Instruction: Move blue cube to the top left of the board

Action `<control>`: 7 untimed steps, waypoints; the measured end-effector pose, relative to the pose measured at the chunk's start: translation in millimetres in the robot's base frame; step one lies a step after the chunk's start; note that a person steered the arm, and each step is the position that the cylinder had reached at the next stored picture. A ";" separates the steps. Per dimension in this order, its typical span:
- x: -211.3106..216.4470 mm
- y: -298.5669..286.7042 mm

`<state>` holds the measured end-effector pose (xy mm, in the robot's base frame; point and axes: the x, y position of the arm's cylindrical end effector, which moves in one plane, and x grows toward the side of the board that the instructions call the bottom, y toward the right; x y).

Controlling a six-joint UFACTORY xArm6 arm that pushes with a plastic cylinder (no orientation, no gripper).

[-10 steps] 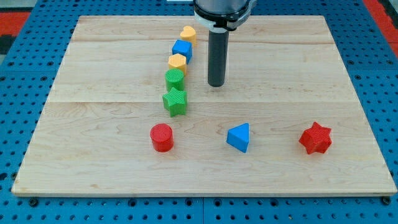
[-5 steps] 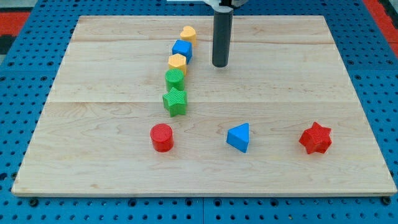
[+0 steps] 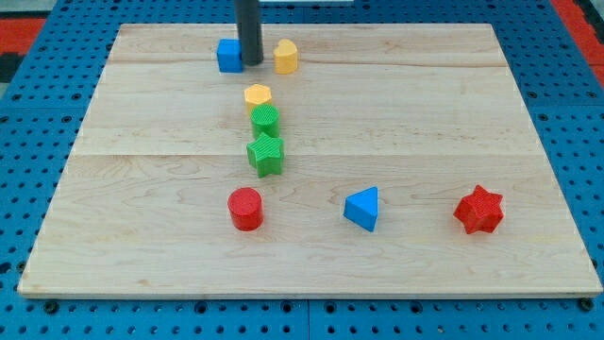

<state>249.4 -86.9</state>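
Camera view is showing my tip (image 3: 251, 62) standing at the far side of the wooden board (image 3: 453, 264), pressed against the right face of the blue cube (image 3: 228, 56). No end effector is showing, only the dark rod, so there is nothing to report as wide, narrow or holding. The blue cube is sitting near the far edge, left of centre, well apart from the far left corner. A yellow block (image 3: 286, 57) is lying just right of the rod. Nearer, a yellow hexagonal block (image 3: 258, 95), a green cylinder-like block (image 3: 265, 120) and a green star (image 3: 266, 154) are forming a close column. A red cylinder (image 3: 245, 209), a blue triangular block (image 3: 363, 209) and a red star (image 3: 478, 210) are spreading across the near side, left to right. The board is resting on a blue pegboard desk (image 3: 42, 94).
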 end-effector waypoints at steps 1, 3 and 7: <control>-21.0 -12.3; -8.2 -51.0; -2.7 -85.8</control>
<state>246.7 -172.7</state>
